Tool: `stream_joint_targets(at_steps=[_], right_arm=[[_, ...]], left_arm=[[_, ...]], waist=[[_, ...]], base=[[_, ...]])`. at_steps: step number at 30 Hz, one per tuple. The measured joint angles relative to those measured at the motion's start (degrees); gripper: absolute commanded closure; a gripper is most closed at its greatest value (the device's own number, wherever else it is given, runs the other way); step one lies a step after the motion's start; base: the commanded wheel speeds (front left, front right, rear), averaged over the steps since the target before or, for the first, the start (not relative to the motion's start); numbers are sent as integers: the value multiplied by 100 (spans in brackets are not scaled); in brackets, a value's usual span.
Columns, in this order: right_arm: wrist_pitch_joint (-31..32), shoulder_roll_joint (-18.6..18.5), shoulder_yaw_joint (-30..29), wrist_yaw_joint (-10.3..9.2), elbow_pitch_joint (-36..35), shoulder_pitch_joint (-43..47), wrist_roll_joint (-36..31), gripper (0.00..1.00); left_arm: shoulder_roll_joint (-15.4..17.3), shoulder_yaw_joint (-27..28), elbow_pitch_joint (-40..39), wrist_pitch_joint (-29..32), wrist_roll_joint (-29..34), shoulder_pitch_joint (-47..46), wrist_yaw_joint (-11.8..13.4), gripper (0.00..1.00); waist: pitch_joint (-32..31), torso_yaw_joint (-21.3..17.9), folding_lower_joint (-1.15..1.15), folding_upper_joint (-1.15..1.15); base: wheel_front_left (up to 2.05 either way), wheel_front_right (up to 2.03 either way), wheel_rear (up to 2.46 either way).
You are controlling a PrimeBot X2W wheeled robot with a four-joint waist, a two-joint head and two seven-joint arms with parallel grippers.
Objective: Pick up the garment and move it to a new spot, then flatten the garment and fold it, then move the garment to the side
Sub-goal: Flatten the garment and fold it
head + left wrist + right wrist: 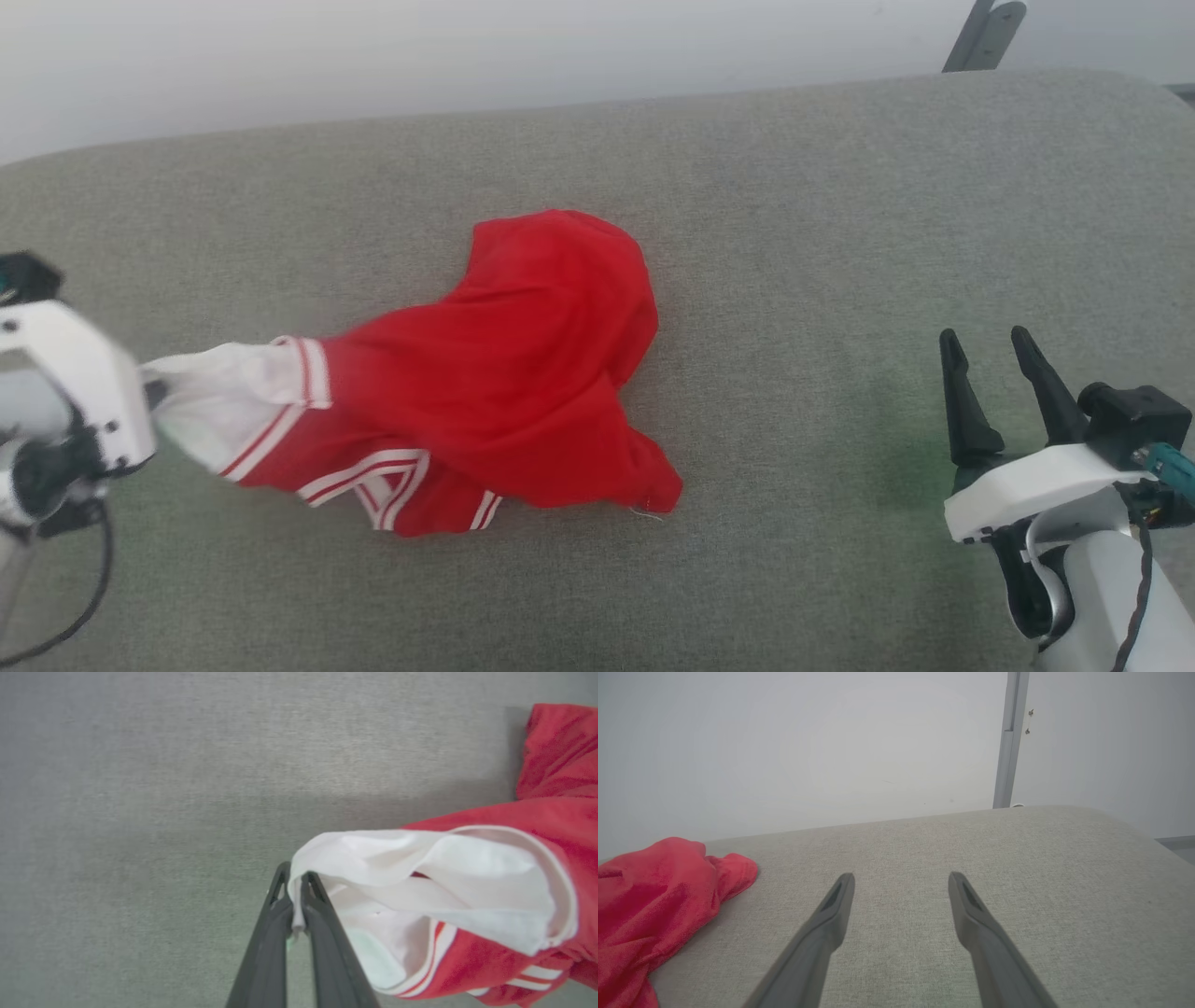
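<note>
The left hand (295, 882) is clamped on the white sleeve's edge. The garment (523, 373) lies crumpled mid-table (822, 205). It looks light, soft and limp, so it will likely trail and stretch from one hold; the far red hem suits a second grip. The right hand (990, 350) stands open, well apart.

A grey cloth-covered table lay under the right gripper (985, 333), a pale wall (467, 47) beyond it, a grey post (985, 33) ahead to its right.
</note>
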Motion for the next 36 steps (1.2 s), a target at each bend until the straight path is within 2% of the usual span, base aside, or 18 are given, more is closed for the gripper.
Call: stream_joint_targets(at_steps=[7,13,14,15,16,26,32,36], right_arm=[[18,3,19,0,-13,9,-3,0],[57,-25,58,0,-27,-2,5,0],[62,-31,80,0,-31,-4,13,0],[71,-34,93,0,-36,-4,14,0],[99,-42,103,0,-36,-4,14,0],[219,-115,327,0,-79,68,65,0],[368,-153,684,0,-143,155,176,0],[539,-183,1007,0,-221,203,312,0]], left_arm=[[221,203,423,-77,-116,604,461,100],[30,272,687,-181,-319,804,438,98],[-2,279,695,-238,-322,803,400,64],[-16,282,690,-305,-321,794,364,15],[-33,303,683,-378,-322,776,324,0],[-30,416,205,-1260,-167,676,35,0],[-68,522,-312,-2370,96,962,-97,0],[-85,601,-626,-3267,404,1232,-94,0]], waist=[[24,58,0,0],[90,97,0,0],[95,111,0,0],[97,130,0,0],[93,151,0,0],[-109,463,0,0],[-290,724,0,0],[-390,919,0,0]], base=[[0,0,0],[0,0,0],[0,0,0],[0,0,0],[0,0,0],[0,0,0],[0,0,0],[0,0,0]])
